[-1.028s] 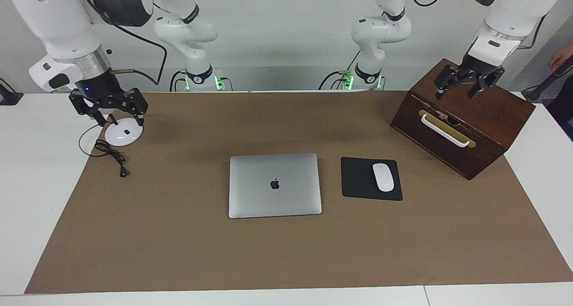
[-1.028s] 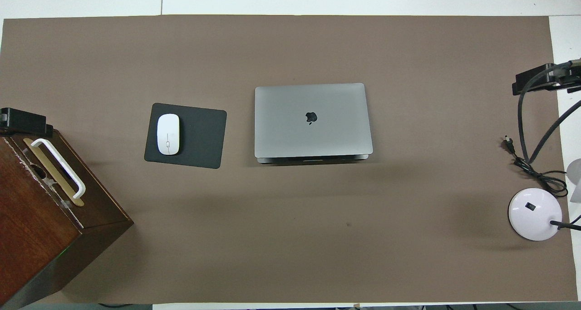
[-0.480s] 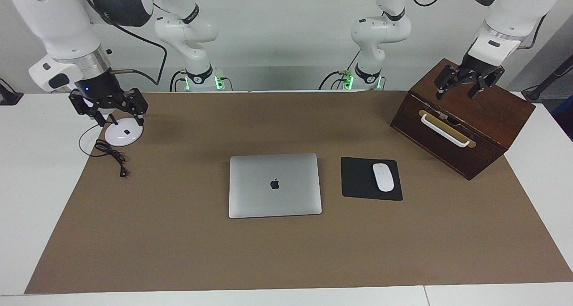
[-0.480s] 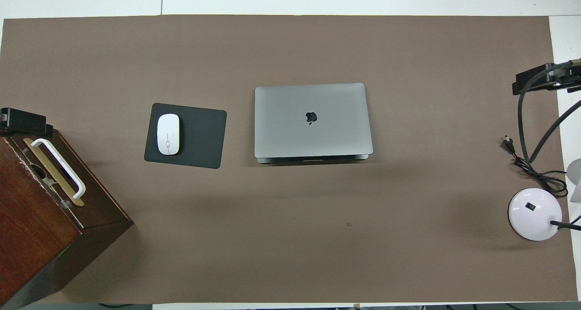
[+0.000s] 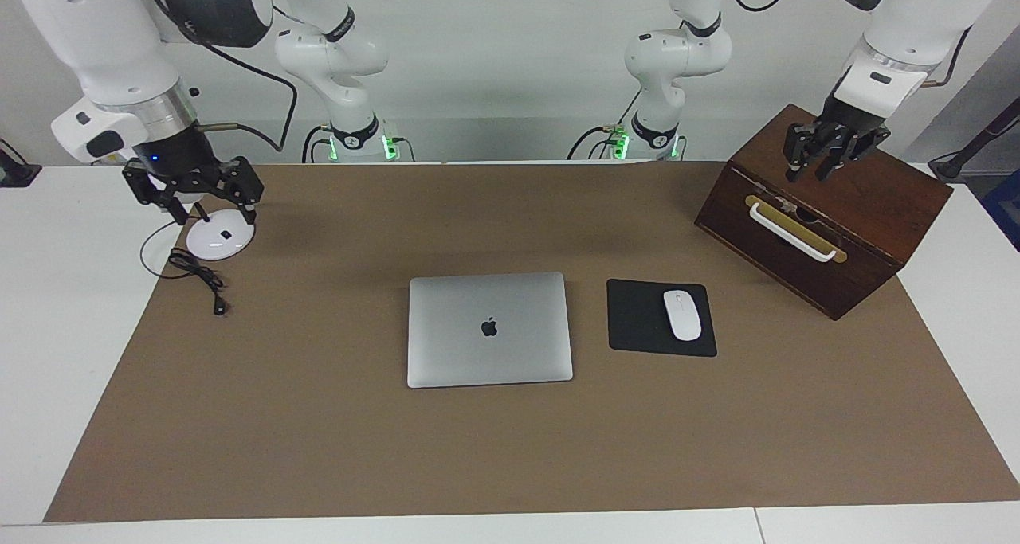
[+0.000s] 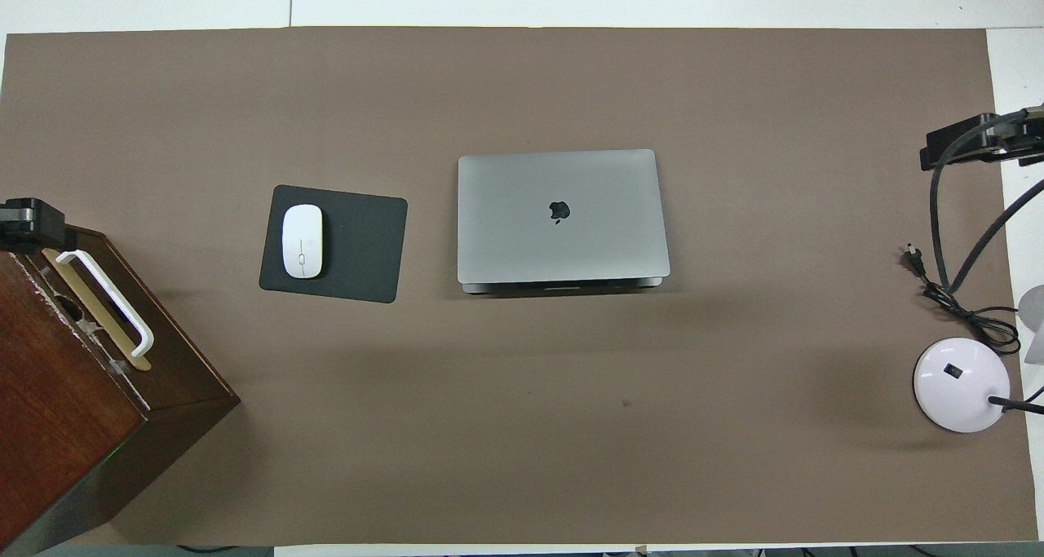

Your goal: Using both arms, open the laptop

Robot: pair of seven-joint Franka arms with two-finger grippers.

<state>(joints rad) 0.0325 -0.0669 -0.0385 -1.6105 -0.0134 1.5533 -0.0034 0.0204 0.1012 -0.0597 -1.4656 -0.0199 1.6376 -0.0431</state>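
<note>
The laptop [image 5: 489, 329] lies shut and flat on the brown mat [image 5: 319, 448], about midway along the table between the two arms' ends, its dark logo facing up. Just beside it, toward the left arm's end, sits a black mouse pad [image 5: 637, 321] with a white mouse [image 5: 682, 315] on it. Nearer to the robots than the pad, and closer still to the left arm's end, stands a brown wooden box [image 5: 837, 233] with a white handle [image 5: 793, 232] on its front.

The left gripper [image 5: 821, 158] hangs over the top of that box, holding nothing; its fingers are about half open and still closing. The right gripper [image 5: 191, 197] is raised farther from the robots than the round white lamp base [image 5: 219, 240] at the right arm's end of the table, holding nothing, and it is wide open. A black cable [image 5: 195, 277] trails from the lamp base across the mat's edge. Both grippers are well apart from the laptop, and neither touches it
</note>
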